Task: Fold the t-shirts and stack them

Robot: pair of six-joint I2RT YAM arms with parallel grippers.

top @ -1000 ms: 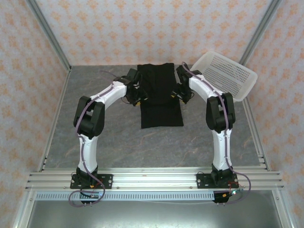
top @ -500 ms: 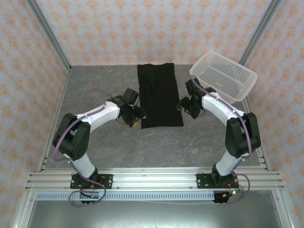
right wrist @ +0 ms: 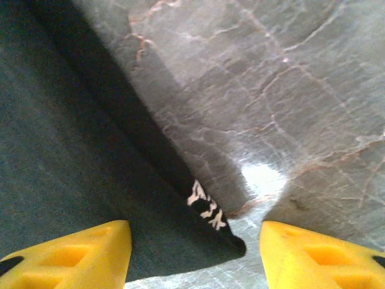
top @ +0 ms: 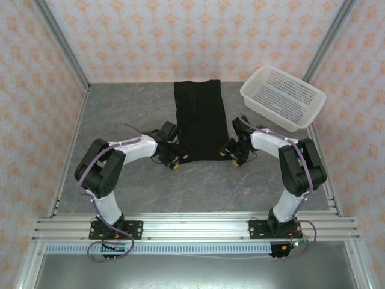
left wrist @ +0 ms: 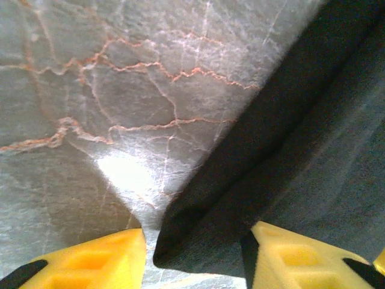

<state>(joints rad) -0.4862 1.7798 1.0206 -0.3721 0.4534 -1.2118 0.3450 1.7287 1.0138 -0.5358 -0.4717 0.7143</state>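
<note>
The black t-shirt (top: pixel 199 120), folded into a long strip, lies flat at upper centre of the table (top: pixel 132 183), the left gripper (top: pixel 176 158) and right gripper (top: pixel 232 154) each parted wide astride a lower corner, while the white basket (top: pixel 283 95) at upper right shows its bare perforated floor.

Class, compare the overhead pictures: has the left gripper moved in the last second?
Yes. The left gripper has come toward the near rail, from beside the black t-shirt's far half down to its near left corner.
</note>
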